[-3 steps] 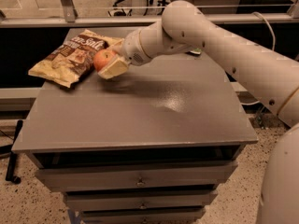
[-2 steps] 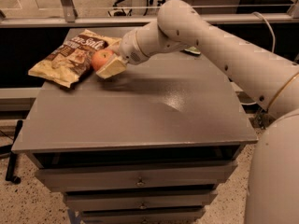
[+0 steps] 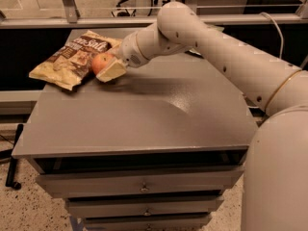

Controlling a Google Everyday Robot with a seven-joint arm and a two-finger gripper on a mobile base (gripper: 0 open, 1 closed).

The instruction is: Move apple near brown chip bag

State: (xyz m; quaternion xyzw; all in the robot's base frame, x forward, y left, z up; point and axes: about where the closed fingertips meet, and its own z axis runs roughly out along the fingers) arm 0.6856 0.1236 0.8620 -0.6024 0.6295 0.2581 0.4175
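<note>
The red-orange apple (image 3: 100,62) sits between the pale fingers of my gripper (image 3: 107,67) at the back left of the grey cabinet top (image 3: 144,114). The gripper is opening around the apple, low over the surface. The brown chip bag (image 3: 72,59), dark brown in the middle with pale yellow ends, lies flat right beside the apple on its left, touching or nearly touching it. My white arm (image 3: 211,47) reaches in from the right across the back of the top.
The cabinet has drawers (image 3: 144,184) below its front edge. A dark shelf and a metal rail (image 3: 72,20) run behind the top. The speckled floor (image 3: 29,211) lies to the lower left. My robot body (image 3: 279,177) fills the right side.
The gripper with the apple has stayed beside the chip bag. The arm has shifted slightly; the apple has moved slightly left, and the bag looks unchanged in place.
</note>
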